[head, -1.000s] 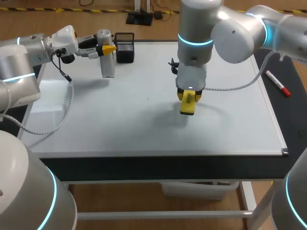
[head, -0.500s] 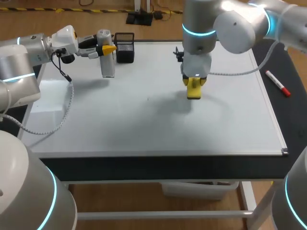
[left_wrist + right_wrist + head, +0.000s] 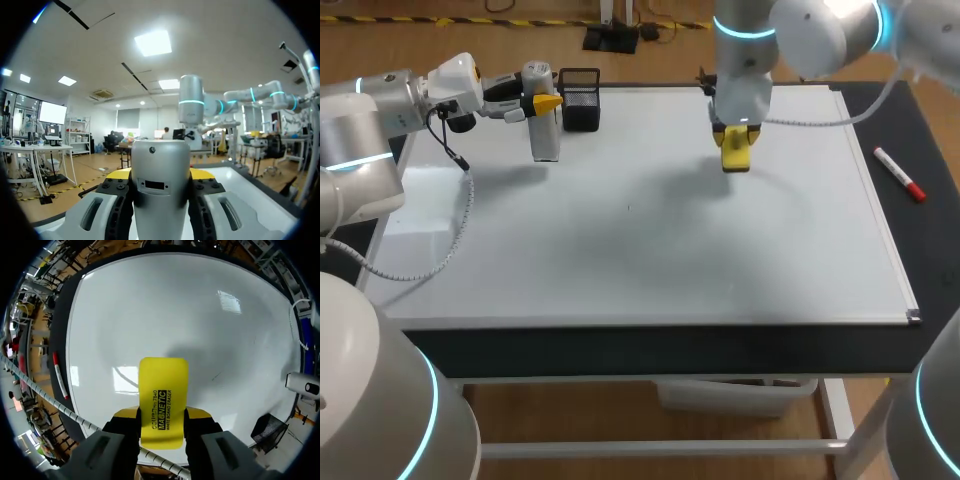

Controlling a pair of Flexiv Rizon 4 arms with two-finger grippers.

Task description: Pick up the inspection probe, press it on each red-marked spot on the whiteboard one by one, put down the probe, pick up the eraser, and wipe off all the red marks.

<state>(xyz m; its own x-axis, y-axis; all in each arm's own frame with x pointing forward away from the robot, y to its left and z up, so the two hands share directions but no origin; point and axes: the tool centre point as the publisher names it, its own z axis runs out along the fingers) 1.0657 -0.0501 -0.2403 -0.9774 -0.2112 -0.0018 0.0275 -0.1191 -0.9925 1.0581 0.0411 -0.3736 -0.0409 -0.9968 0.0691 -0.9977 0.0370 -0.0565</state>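
2 hands: the left hand (image 3: pixel 546 101) grips 1 probe (image 3: pixel 544 138); the right hand (image 3: pixel 734 142) clamps 1 eraser (image 3: pixel 736 160), now carried farther across the whiteboard (image 3: pixel 620 240).

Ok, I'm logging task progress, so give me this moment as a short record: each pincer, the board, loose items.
left pincer: shut on the probe, beside the mesh holder
right pincer: shut on the eraser, over the far side of the whiteboard
red marks: none visible on the whiteboard
marker: lying on the dark table, right of the whiteboard
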